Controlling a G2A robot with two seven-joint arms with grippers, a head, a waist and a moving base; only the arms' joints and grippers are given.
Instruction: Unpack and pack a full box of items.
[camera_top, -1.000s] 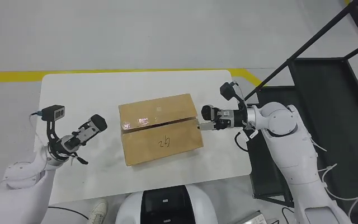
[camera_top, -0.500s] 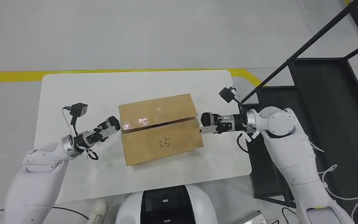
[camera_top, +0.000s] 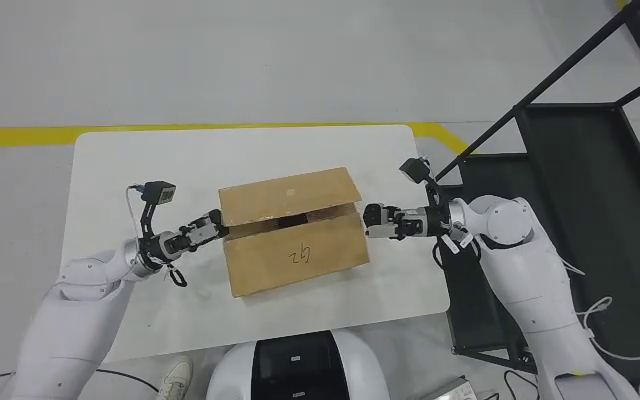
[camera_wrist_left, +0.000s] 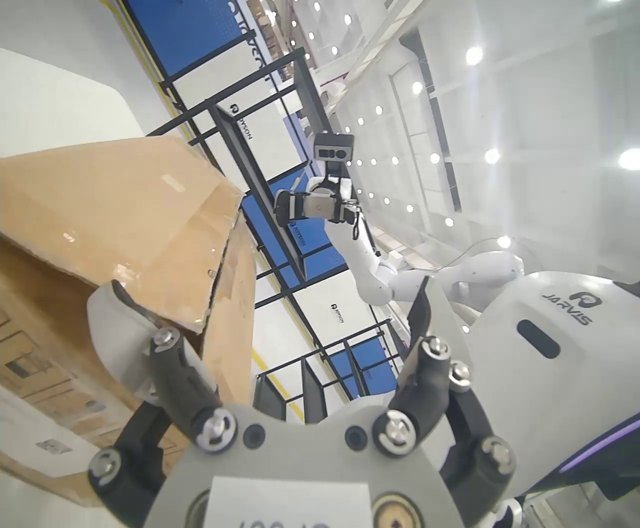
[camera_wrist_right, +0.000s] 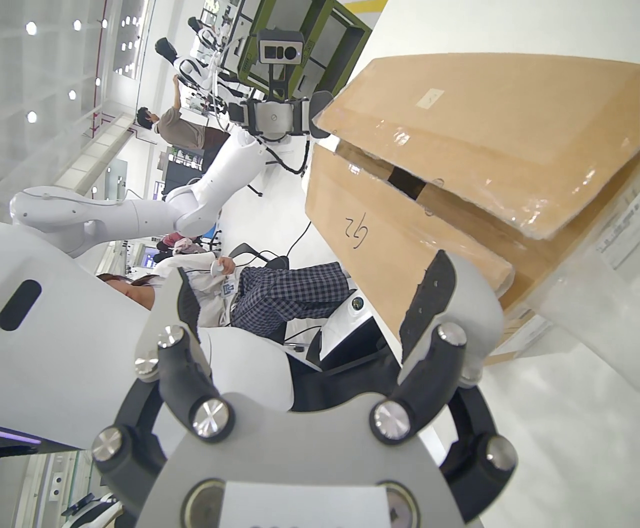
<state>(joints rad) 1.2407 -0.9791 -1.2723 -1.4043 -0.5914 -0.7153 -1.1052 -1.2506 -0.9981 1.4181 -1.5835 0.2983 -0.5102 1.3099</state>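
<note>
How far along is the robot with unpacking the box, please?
Barely begun. Done: the far flap is raised off the box, showing a dark gap. In hand: the left gripper and right gripper, both open, sit at the box's opposite ends by that flap. Left: the near flap lies flat; unpacking and repacking remain.

Writing and labels on the box
A handwritten mark that looks like "42" stands on the near flap. A small white sticker on the far flap and a printed label on the box's end are too small to read.
</note>
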